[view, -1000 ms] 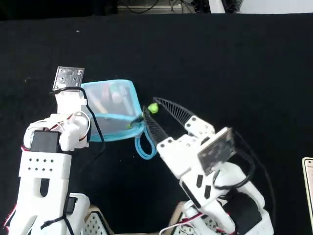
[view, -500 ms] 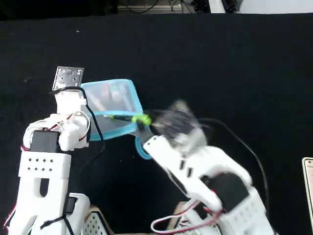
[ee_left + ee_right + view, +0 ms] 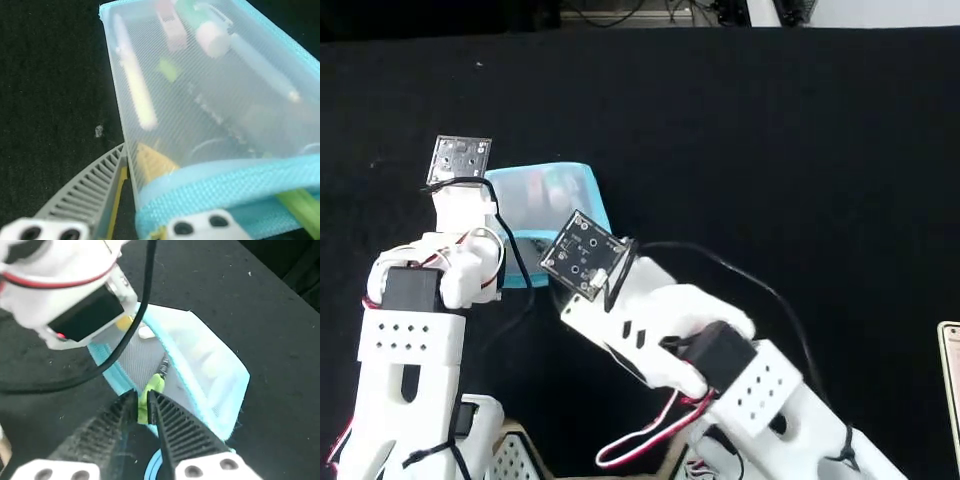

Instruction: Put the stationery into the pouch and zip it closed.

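Note:
The pale blue see-through pouch (image 3: 548,192) lies left of the table's middle, with several pens and a white eraser-like piece inside (image 3: 210,37). My left gripper (image 3: 131,167) is shut on the pouch's edge near its opening, one grey finger (image 3: 95,187) outside the wall. My right gripper (image 3: 142,399) is shut on a green pen (image 3: 150,390), whose dark tip sits in the pouch's open mouth (image 3: 165,365). The same green pen (image 3: 300,207) shows by the zipper band. From above, the right arm's wrist board (image 3: 582,256) covers the pouch's near end.
The pouch's blue wrist loop (image 3: 151,471) lies on the black cloth just below the right fingers. The left arm's body and black cable (image 3: 75,305) stand close beside the pouch's mouth. A white object (image 3: 951,380) shows at the table's right edge.
My right arm has swung left over the pouch, carrying the green pen from beside the pouch's corner into its mouth. The left arm and pouch have stayed put.

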`<state>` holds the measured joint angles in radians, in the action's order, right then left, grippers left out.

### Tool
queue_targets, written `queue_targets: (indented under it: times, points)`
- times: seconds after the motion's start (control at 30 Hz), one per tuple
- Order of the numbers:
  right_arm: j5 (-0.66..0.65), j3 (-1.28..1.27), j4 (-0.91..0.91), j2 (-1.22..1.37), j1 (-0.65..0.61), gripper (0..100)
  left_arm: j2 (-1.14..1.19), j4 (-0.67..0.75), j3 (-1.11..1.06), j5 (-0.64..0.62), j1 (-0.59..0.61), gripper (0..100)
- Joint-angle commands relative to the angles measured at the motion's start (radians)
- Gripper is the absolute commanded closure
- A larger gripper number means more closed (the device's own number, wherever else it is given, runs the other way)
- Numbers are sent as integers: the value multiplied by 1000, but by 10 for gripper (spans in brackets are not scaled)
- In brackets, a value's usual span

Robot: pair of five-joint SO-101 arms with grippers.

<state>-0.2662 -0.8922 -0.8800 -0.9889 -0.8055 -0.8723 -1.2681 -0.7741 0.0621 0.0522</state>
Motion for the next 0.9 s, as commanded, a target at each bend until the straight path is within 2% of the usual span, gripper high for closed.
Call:
queue_targets:
  times: [0.0, 0.37, 0.47, 0.57, 0.73, 0.87]
  points:
    - [-6, -24, 94, 10, -9, 986, 6, -6, -15, 2, -4, 970]
    - [0, -47, 137, 22, -5, 980, 6, -6, -15, 2, -4, 970]
    - [0, -33, 110, 22, 5, 904, 6, -6, -15, 2, -4, 970]
    - [0, 62, 8, -4, 12, 829, 6, -6, -15, 2, -4, 970]
    - [-15, 303, -293, -88, 14, 822, 6, -6, -15, 2, -4, 970]
    - [-152, 364, -423, -122, 100, 822, 6, -6, -15, 2, -4, 970]
